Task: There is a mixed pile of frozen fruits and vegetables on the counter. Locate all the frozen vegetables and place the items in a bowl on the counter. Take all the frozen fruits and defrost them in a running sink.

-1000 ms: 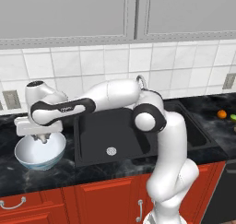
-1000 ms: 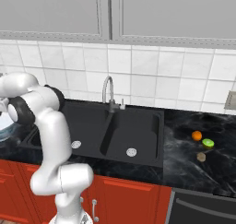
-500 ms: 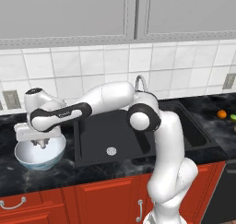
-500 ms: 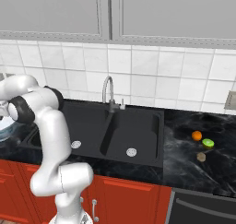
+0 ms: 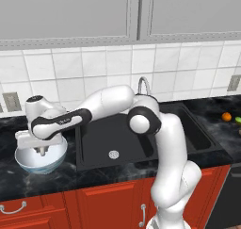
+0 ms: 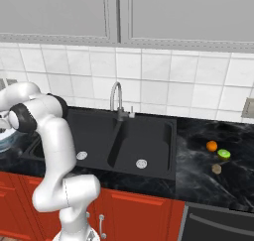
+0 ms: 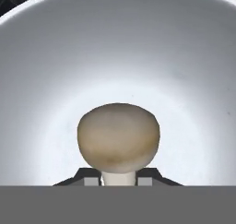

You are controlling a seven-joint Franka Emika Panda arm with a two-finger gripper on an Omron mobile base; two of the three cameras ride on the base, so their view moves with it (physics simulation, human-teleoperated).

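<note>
My gripper (image 7: 118, 180) is shut on the pale stem of a tan mushroom (image 7: 118, 138), one of the frozen vegetables, and holds it low inside the glossy white bowl (image 7: 184, 71). In the left base view the gripper (image 5: 42, 151) dips into that bowl (image 5: 40, 163) on the black counter (image 5: 19, 178) left of the sink (image 5: 117, 138). At the far right of the counter lie the orange ball (image 6: 212, 146), the lime green ball (image 6: 223, 154) and the second tan mushroom (image 6: 216, 169). The orange ball (image 5: 227, 116) also sits at the right edge of the left base view.
The silver gooseneck faucet (image 6: 117, 98) rises behind the double-basin sink (image 6: 144, 141). Red cabinets (image 5: 70, 209) run below the counter, and white wall tiles (image 6: 163, 81) stand behind it. My arm (image 5: 108, 103) stretches across the left basin toward the bowl.
The hand has moved slightly left and sunk deeper into the bowl with the mushroom still held. The fruits and the other mushroom have stayed put.
</note>
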